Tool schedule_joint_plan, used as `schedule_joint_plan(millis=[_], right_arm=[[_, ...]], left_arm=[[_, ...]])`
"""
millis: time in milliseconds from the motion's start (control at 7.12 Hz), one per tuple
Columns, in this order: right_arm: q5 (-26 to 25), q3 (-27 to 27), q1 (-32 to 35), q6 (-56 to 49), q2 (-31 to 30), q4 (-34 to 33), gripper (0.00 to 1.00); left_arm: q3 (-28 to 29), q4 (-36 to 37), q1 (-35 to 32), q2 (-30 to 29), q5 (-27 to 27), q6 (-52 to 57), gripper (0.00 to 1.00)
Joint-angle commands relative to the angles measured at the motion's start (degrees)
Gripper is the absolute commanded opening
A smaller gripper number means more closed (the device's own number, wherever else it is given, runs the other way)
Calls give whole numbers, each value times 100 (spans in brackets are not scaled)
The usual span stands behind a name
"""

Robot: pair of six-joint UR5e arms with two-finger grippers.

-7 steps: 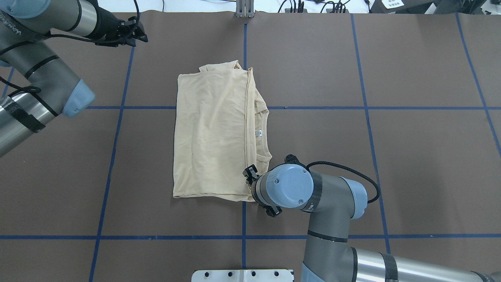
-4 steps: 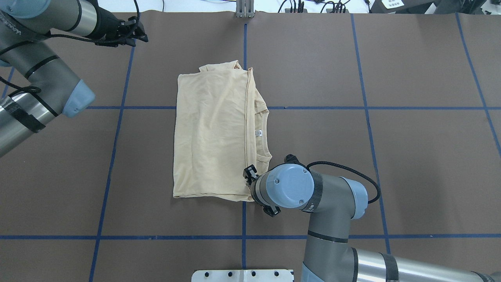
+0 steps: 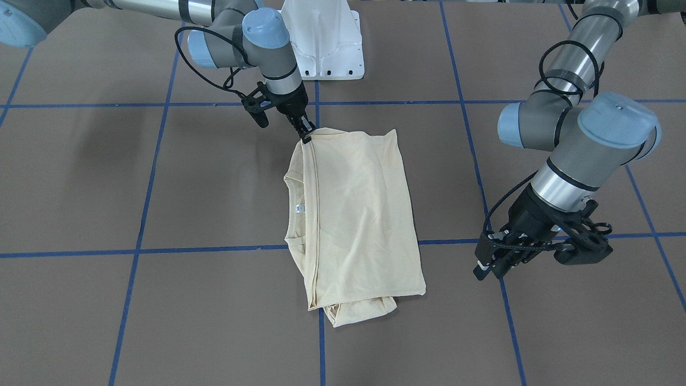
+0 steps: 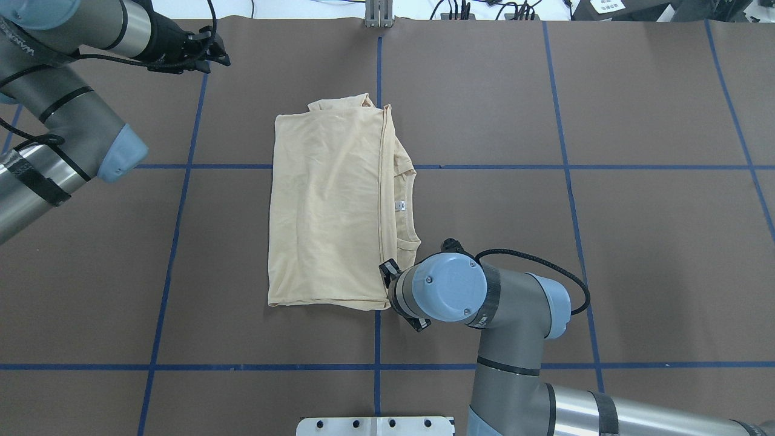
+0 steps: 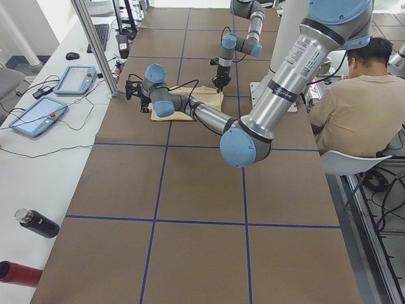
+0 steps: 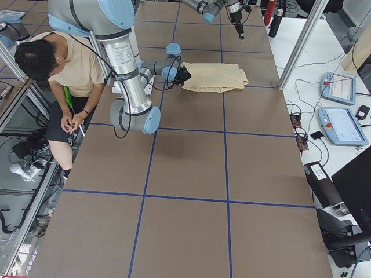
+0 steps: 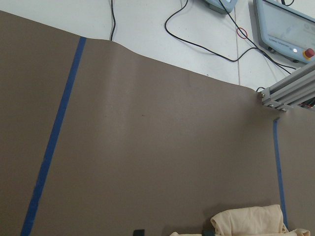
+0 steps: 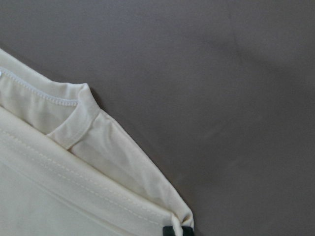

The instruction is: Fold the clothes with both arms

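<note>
My left arm (image 4: 66, 121) comes in over the far left part of the surface (image 4: 605, 254). Its end effector (image 4: 217, 49) hangs above the bare brown covering, well apart from the cloth. In the left wrist view its two fingertips (image 7: 139, 232) stand apart with nothing between them, so it is released and empty. One blue tape line (image 4: 175, 242) runs along the surface below that arm.

The cream-yellow T-shirt (image 4: 327, 206) lies near the middle of the surface, folded into a long upright rectangle with a plain side facing up. A small bunch of folded fabric (image 4: 339, 102) sticks out past its far edge. A stitched hem (image 4: 381, 200) runs the length of the shirt close to its right side. To the right of that hem the collar (image 4: 414, 177) pokes out from underneath. The small white neck label (image 4: 398, 206) sits inside the collar.

At the shirt's near right corner my right end effector (image 3: 305, 134) is down low at the cloth. It is clenched on that corner: the right wrist view shows the fabric gathered into a point (image 8: 184, 219) at the dark finger tip (image 8: 177, 231). From overhead my right arm's blue-capped wrist (image 4: 448, 287) covers most of the end effector.

A white base plate (image 4: 375, 426) sits at the near edge. In the side views, a seated person (image 5: 345, 107) is beside the surface.
</note>
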Motion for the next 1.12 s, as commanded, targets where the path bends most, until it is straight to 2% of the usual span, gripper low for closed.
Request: schedule_joint_plan(millis=[0,281,421,562,702,843,983], right_arm=[[-3,104,21,-1,9,-166,0],[15,447,30,-1,9,-632,0],[24,457,21,-1,0,-633,0],[24,509,21,-1,-61,-633,0],[24,553,21,-1,-96,-633,0],[-2,580,-5,7,-105,-633,0],[-3,580,-31,7,-114,-633,0]], left_arm=[[-6,0,2,0,3,-8,50],[-49,9,2,0,-6,-25,50],[-93,9,10,0,-6,-34,50],[-381,9,54,235,-6,-243,52],[-941,0,298,620,11,-976,52],[-1747,-9,883,1233,151,-1862,53],[-2407,8,1725,1700,770,-2776,53]])
